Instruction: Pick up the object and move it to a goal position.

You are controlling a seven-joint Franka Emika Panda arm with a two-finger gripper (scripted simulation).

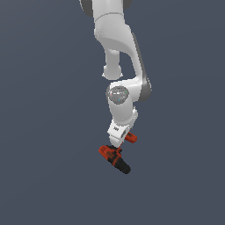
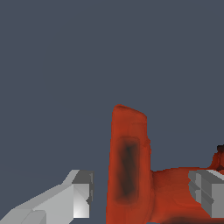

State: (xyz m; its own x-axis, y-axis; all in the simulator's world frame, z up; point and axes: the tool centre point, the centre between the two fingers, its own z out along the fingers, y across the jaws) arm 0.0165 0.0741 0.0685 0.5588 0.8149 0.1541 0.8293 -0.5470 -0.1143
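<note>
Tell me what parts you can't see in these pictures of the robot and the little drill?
- Gripper in the exterior view: its fingers sit behind the drill, so whether they touch it is unclear.
- Drill in the wrist view: cut off by the picture's edge; its black tip is out of frame.
- Goal position: no marker shows in either view.
- Arm base: cut off by the exterior view's edge.

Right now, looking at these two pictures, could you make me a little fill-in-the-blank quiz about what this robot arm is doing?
1. The thing under the gripper is a small power ____.
2. The drill has a chuck tip coloured ____.
3. In the wrist view, the red handle stands ____ the two gripper fingers.
4. The arm itself is mostly ____ in colour.

Missing words: drill; black; between; white
</note>
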